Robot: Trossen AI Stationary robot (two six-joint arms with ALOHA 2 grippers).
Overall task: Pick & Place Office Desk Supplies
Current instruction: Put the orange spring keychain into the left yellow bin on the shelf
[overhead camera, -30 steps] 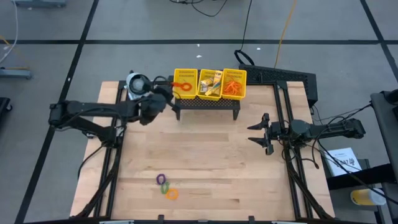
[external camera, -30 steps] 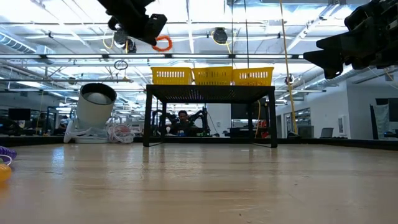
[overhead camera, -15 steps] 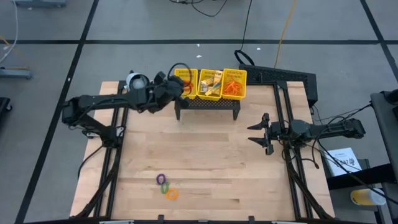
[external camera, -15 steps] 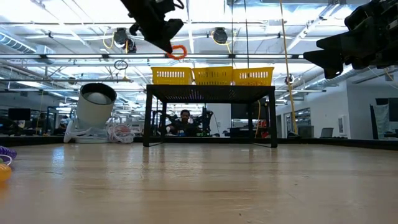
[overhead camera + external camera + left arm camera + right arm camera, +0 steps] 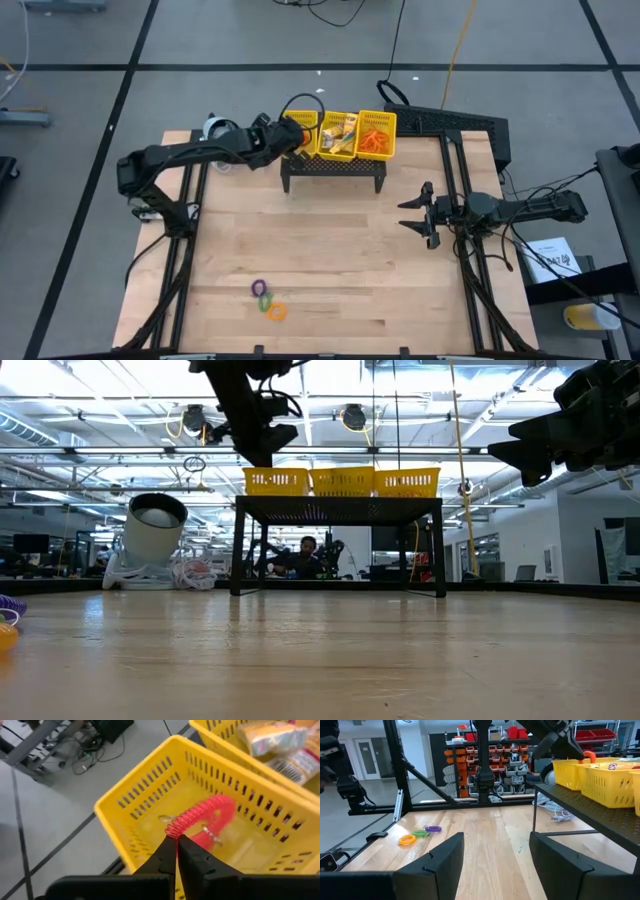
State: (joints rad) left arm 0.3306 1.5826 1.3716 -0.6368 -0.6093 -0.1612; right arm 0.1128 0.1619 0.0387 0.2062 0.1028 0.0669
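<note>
My left gripper [image 5: 291,134] [image 5: 177,839] is over the left compartment [image 5: 150,815] of the yellow three-compartment basket [image 5: 338,135], shut on a red coiled ring [image 5: 210,812]. The basket stands on a black perforated stand [image 5: 334,168] at the table's far side; its middle compartment holds packets [image 5: 340,132], its right one orange bands [image 5: 376,138]. Purple [image 5: 259,288], green [image 5: 266,300] and orange [image 5: 276,312] rings lie on the table near its near edge. My right gripper [image 5: 416,212] [image 5: 495,850] hangs open over the table's right half, touching nothing. My left gripper pinches the red coiled ring at one spot of its coil [image 5: 173,829] between the two fingertips [image 5: 167,850]. The fingers slant down from the table's left. The ring reaches ahead of them into the basket's left compartment; whether it touches the compartment's floor, I cannot tell.
A grey-white round device [image 5: 215,128] [image 5: 155,525] with a coiled cord sits at the far left corner, beside the left arm. Bare wood [image 5: 340,250] lies between the stand and the three rings. A person sits behind the table in the low view [image 5: 303,557].
My left gripper has carried the red ring toward the table's right and far edge and downward, from over the basket's left compartment into it. In the low view the ring has dropped out of sight behind the basket's wall. The gripper stayed shut.
</note>
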